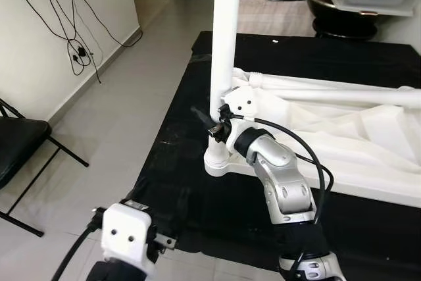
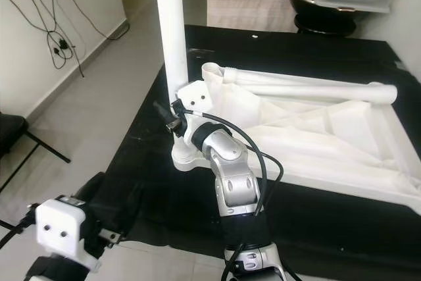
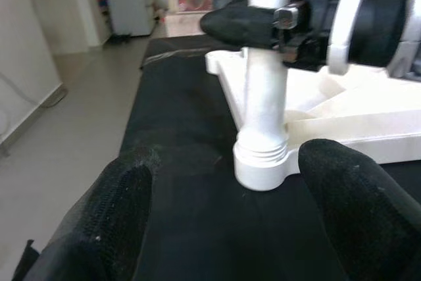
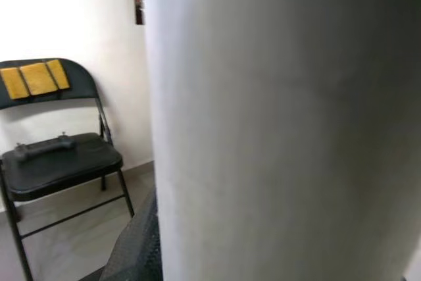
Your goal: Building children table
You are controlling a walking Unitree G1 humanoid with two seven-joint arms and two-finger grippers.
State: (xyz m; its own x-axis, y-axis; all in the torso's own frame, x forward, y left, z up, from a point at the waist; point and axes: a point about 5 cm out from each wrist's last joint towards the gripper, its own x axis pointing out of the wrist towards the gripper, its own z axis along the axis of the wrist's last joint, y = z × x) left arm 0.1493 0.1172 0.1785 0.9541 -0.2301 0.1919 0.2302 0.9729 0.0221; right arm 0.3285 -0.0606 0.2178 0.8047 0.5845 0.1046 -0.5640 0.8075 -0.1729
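Right gripper clamps the upright leg at the tabletop's corner socket.

Centre frame, the right gripper (image 1: 214, 123) is closed around the white leg (image 1: 222, 44), which stands upright in the socket (image 1: 217, 160) of the upturned tabletop (image 1: 368, 162) on the black mat (image 1: 177, 182). The left gripper (image 3: 223, 215), lower left, hangs with its fingers spread, holding nothing. Threads show at the leg's base, so it looks not fully seated. Risks: a tilted grip could cross-thread the leg; a slip could let it topple; twisting hard may drag the unbraced tabletop across the mat.
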